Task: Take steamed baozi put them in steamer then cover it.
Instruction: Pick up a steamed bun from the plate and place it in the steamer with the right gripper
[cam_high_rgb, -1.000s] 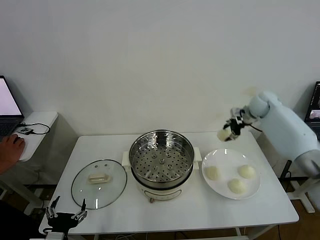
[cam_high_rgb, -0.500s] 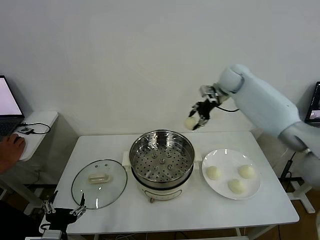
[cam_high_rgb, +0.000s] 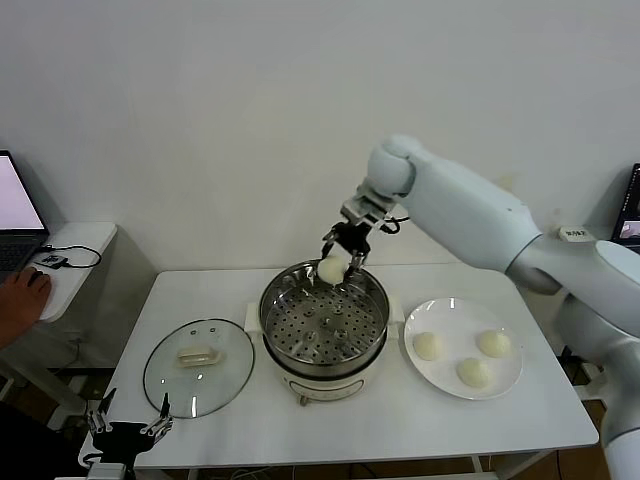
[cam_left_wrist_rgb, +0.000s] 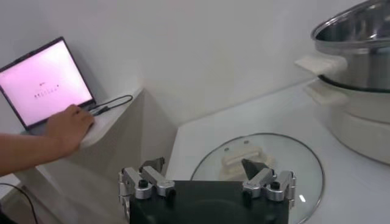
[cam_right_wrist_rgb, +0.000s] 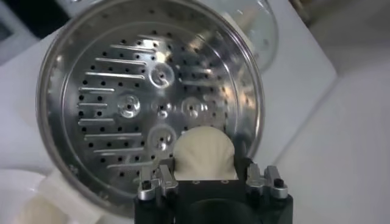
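Note:
My right gripper (cam_high_rgb: 335, 268) hangs over the far rim of the steamer (cam_high_rgb: 323, 322), shut on one cream-white baozi (cam_high_rgb: 331, 269). In the right wrist view that baozi (cam_right_wrist_rgb: 203, 154) fills the gap between the fingers above the perforated tray (cam_right_wrist_rgb: 140, 103), which holds nothing. Three more baozi (cam_high_rgb: 427, 346) (cam_high_rgb: 493, 343) (cam_high_rgb: 472, 372) lie on the white plate (cam_high_rgb: 440, 317) right of the steamer. The cover (cam_high_rgb: 198, 366), glass with a cream handle, lies flat on the table left of the steamer. My left gripper (cam_high_rgb: 130, 430) stays open, low at the table's front left edge, just short of the cover (cam_left_wrist_rgb: 259, 170).
A side table (cam_high_rgb: 70, 255) with a laptop (cam_left_wrist_rgb: 44, 84) and a person's hand (cam_left_wrist_rgb: 68, 126) on it stands at the far left. The white table (cam_high_rgb: 400, 430) ends close behind the steamer at the wall.
My right arm has swung left from above the plate's far side, carrying the baozi, and now holds it higher over the steamer's far rim. The left gripper barely shifted.

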